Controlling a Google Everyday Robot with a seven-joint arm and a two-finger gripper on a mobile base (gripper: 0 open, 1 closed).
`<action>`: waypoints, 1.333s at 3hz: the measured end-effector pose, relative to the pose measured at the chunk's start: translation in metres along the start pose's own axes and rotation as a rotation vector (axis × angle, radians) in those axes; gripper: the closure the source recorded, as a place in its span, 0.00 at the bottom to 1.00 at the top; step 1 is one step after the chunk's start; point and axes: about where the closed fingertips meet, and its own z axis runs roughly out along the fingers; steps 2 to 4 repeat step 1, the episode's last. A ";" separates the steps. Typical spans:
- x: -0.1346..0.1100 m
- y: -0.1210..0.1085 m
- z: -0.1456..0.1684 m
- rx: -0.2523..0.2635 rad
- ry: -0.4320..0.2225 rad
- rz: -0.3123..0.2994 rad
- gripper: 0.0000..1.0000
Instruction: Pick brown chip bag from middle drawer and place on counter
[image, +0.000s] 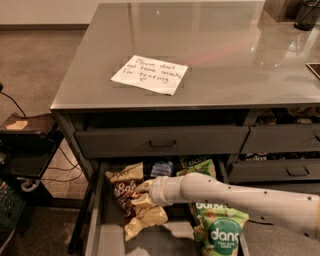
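The brown chip bag (123, 194), dark brown with white lettering and a cream-tan lower part, stands tilted at the left of the open middle drawer (107, 236). My white arm reaches in from the right. My gripper (143, 195) is at the bag's right edge and shut on it, one finger above and one below a fold. The glossy grey counter (230, 55) lies above, with a white handwritten note (150, 74) on it.
Green "dang" bags (220, 233) lie in the drawer under my arm, and a small blue packet (161, 168) sits at the back. A shut grey drawer with a bar handle (162, 143) overhangs. More drawers (296, 170) are at the right. A dark cart (27, 145) stands at the left.
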 end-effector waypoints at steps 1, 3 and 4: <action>-0.029 0.014 -0.044 -0.001 0.002 -0.029 1.00; -0.029 0.014 -0.044 -0.001 0.002 -0.029 1.00; -0.029 0.014 -0.044 -0.001 0.002 -0.029 1.00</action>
